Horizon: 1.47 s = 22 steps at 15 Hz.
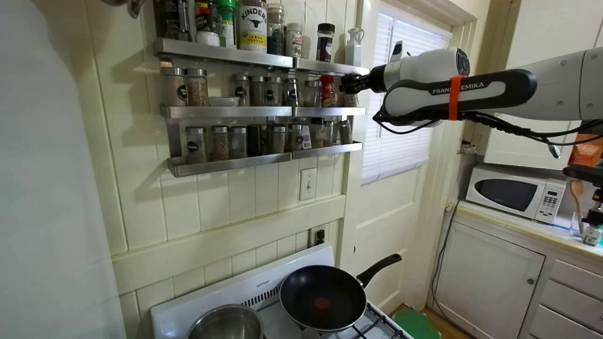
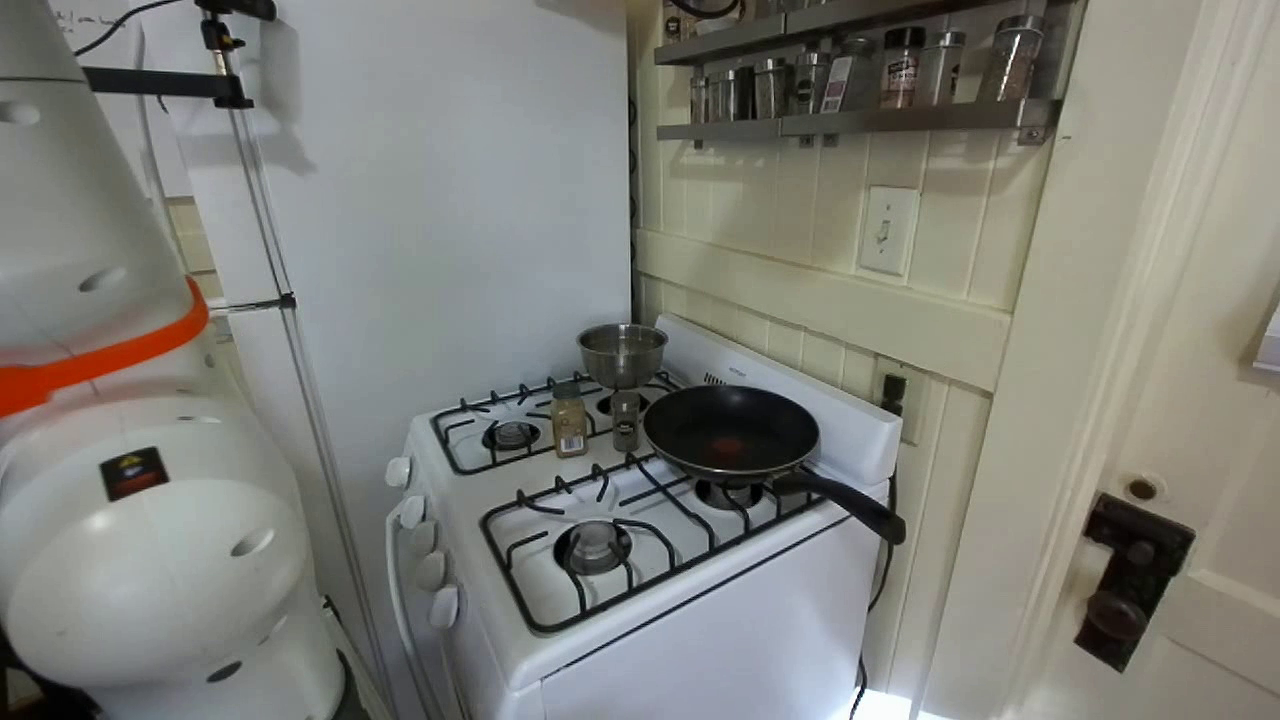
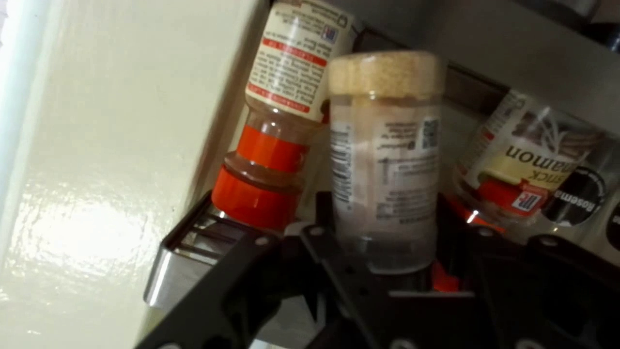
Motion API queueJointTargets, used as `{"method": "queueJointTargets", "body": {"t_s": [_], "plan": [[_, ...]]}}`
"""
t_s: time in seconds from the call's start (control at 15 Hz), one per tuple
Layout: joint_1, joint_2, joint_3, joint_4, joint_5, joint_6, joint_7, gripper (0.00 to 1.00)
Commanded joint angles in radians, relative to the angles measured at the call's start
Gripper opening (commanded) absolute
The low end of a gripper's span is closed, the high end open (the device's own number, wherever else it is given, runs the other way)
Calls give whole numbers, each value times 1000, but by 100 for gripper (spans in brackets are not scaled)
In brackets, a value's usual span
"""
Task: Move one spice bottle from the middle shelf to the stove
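Observation:
In the wrist view a clear spice bottle [image 3: 387, 165] with a printed white label sits between the dark fingers, and my gripper [image 3: 386, 218] is shut on it. A beige band shows at its far end; its near end is partly hidden by the jaws. In an exterior view my gripper [image 1: 347, 84] is at the right end of the middle shelf [image 1: 231, 111], with a bottle [image 1: 351, 100] partly visible just below it. The stove [image 2: 700, 640] is far below the rack; its white back panel [image 1: 254, 282] shows too.
Red-capped bottles [image 3: 276, 145] and a cinnamon stick bottle [image 3: 542, 155] flank the held one closely. The top tier [image 1: 226, 52] overhangs the shelf. On the stove are a black pan [image 2: 733, 432], a steel bowl [image 2: 622, 355], a tan-filled bottle [image 2: 569, 420] and a small jar [image 2: 626, 420].

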Motion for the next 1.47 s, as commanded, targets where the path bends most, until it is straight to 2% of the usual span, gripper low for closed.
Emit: {"method": "queueJointTargets", "body": {"t_s": [0.0, 1.4], "plan": [[5, -31, -8, -46, -30, 28, -55, 25], [12, -56, -13, -52, -99, 40, -273, 25]]}}
